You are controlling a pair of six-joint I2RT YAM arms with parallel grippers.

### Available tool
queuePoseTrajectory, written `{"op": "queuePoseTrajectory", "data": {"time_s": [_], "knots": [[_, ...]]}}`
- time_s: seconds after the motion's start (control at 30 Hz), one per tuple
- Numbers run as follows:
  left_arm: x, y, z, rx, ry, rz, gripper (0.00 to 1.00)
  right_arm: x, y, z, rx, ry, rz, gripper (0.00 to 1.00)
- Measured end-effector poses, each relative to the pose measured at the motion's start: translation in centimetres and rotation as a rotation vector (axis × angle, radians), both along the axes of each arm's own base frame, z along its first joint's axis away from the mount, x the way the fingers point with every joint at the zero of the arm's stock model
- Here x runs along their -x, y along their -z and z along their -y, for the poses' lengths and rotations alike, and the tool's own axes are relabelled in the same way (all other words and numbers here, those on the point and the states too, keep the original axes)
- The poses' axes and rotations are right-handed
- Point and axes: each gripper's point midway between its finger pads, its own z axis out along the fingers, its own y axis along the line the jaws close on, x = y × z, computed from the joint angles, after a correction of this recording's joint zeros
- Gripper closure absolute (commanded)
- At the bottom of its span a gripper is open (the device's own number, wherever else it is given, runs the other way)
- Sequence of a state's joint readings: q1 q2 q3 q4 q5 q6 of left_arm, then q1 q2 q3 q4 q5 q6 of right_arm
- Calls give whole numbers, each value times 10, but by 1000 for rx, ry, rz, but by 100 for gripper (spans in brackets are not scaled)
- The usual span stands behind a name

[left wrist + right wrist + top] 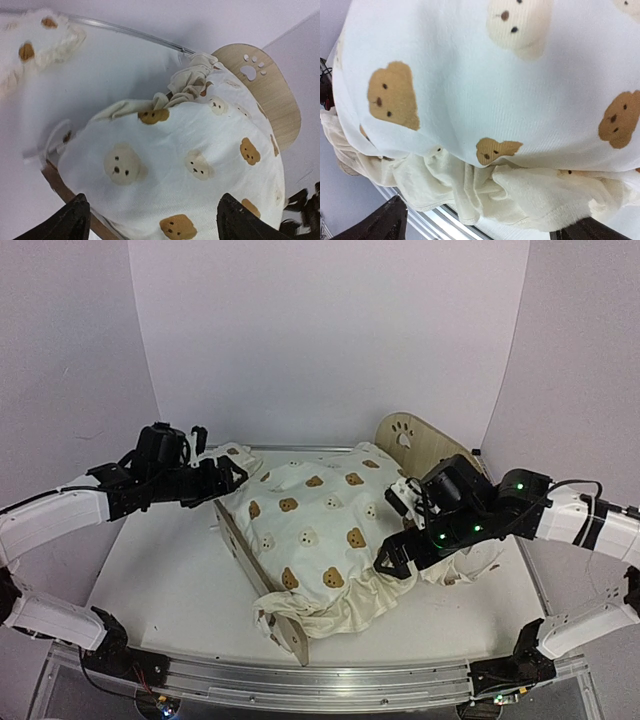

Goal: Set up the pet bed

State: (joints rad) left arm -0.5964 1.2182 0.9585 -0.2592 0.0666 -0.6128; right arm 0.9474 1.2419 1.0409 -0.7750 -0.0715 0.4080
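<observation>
Reaching in from opposite sides, your left gripper (228,478) and right gripper (392,558) flank the pet bed (418,445), which lies diagonally mid-table (160,590) under the bear-print cushion (320,520). Both claws stand wide and hold nothing. Your left arm extends level at the cushion's far-left corner, and your right arm angles down over its near-right ruffle.

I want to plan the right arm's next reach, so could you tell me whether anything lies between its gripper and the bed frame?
Yes. The bear-print cushion covers the pet bed, and its ruffle hangs over the side facing the open right gripper, hiding the frame there.
</observation>
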Motion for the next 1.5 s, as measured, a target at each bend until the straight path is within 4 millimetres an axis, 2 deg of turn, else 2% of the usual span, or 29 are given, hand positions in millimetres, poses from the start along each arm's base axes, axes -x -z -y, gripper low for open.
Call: {"op": "queuePoseTrajectory", "data": {"time_s": [0.03,0.13,0.23,0.3,0.4,0.5,0.57,0.63,0.7,0.8,0.87,0.93,1.0,1.07,1.13,1.17,1.2,1.23,1.33,1.43,1.5], "knots": [[4,6,-2,29,-21,-37,16,-1,-4,0,-5,-1,12,2],[25,41,-16,98,-117,-181,16,-14,-14,12,50,54,79,2],[49,61,-30,145,-189,-291,15,-41,-43,31,94,142,178,2],[56,61,-32,178,-214,-330,14,-71,-76,49,91,227,256,2],[63,64,-19,196,-193,-373,13,-123,-120,91,119,391,378,2],[68,74,2,166,-146,-417,14,-164,-142,132,187,508,434,2],[69,83,15,146,-118,-439,15,-195,-146,153,217,553,432,2],[68,91,23,137,-104,-451,16,-221,-135,170,248,573,403,4],[63,94,28,142,-99,-443,16,-242,-111,180,262,560,340,13],[57,101,32,125,-90,-428,16,-263,-72,179,248,509,234,24],[50,106,35,93,-84,-425,16,-267,-51,175,232,473,172,35],[39,108,37,64,-83,-412,16,-264,-42,168,204,448,139,50],[26,108,40,38,-80,-399,16,-259,-41,167,196,431,141,70],[8,109,38,9,-90,-383,16,-254,-42,175,183,453,154,82],[-15,109,36,-20,-99,-353,16,-238,-41,173,168,397,161,87],[-32,109,33,-40,-112,-330,16,-225,-41,172,164,384,161,89],[-50,108,32,-55,-121,-308,16,-211,-40,174,167,393,163,94],[-67,107,33,-65,-121,-290,17,-201,-39,177,172,416,168,99],[-109,100,49,-66,-78,-241,17,-164,-37,185,113,546,176,100],[-147,84,64,-85,-34,-156,12,-149,-36,193,90,660,212,100],[-163,73,62,-132,-34,-93,8,-146,-36,193,94,713,234,100]]}}
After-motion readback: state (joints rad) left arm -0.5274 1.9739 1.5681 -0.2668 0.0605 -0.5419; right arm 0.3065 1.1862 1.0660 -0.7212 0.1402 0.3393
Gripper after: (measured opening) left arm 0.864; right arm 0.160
